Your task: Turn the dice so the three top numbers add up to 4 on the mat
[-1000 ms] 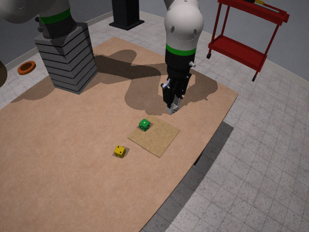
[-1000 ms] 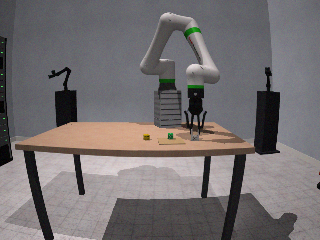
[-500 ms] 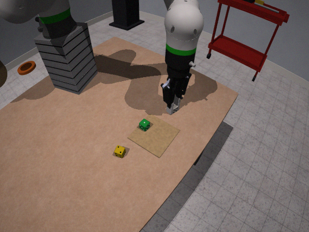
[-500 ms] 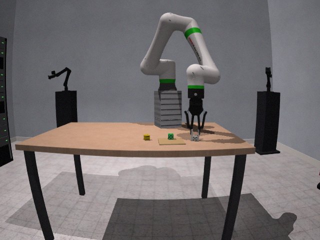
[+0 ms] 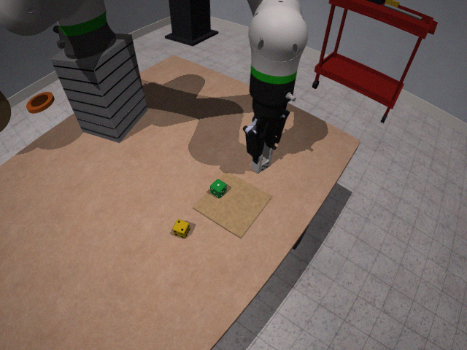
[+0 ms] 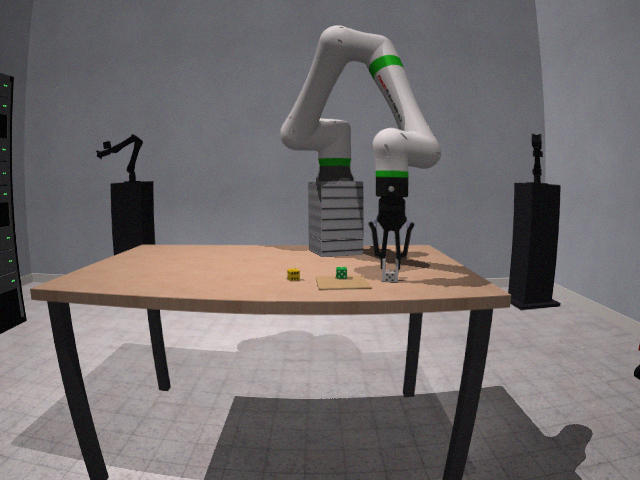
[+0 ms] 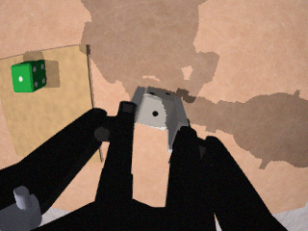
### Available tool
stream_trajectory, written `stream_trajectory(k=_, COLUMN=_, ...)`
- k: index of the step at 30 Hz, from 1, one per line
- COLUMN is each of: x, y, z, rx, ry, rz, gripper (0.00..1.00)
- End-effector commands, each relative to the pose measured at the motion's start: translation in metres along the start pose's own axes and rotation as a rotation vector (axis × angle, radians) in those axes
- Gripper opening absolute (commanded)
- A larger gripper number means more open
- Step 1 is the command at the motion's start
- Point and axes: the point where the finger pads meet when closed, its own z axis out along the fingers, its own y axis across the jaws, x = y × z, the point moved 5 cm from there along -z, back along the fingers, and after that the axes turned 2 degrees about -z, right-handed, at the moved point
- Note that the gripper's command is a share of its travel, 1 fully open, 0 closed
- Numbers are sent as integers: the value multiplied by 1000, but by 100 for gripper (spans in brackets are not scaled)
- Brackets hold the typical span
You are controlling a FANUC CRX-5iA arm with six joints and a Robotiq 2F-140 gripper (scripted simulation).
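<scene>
The gripper (image 5: 263, 162) (image 6: 390, 267) (image 7: 155, 104) clasps the white die (image 5: 265, 164) (image 6: 390, 276) (image 7: 153, 114) beyond the mat's edge; the green die (image 5: 218, 188) (image 6: 341, 272) (image 7: 23, 78) sits near the mat (image 5: 237, 211) (image 6: 343, 283) (image 7: 58, 106) border, bare mat beside it

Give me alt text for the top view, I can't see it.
A robot arm's jaws straddle a white die beside a tan mat. A green die showing one sits on the mat; a yellow die showing two lies off it, on the wooden table.
</scene>
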Motion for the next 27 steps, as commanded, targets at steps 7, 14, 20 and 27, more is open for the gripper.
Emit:
stream_trajectory(k=7, x=0, y=0, z=-2, rx=0, ry=0, rz=0, gripper=16)
stream_trajectory(k=14, x=0, y=0, z=-33, rx=0, ry=0, rz=0, gripper=16)
stream_trajectory(k=20, x=0, y=0, z=-78, rx=0, ry=0, rz=0, gripper=16)
stream_trajectory(k=27, x=0, y=0, z=-98, rx=0, ry=0, rz=0, gripper=16)
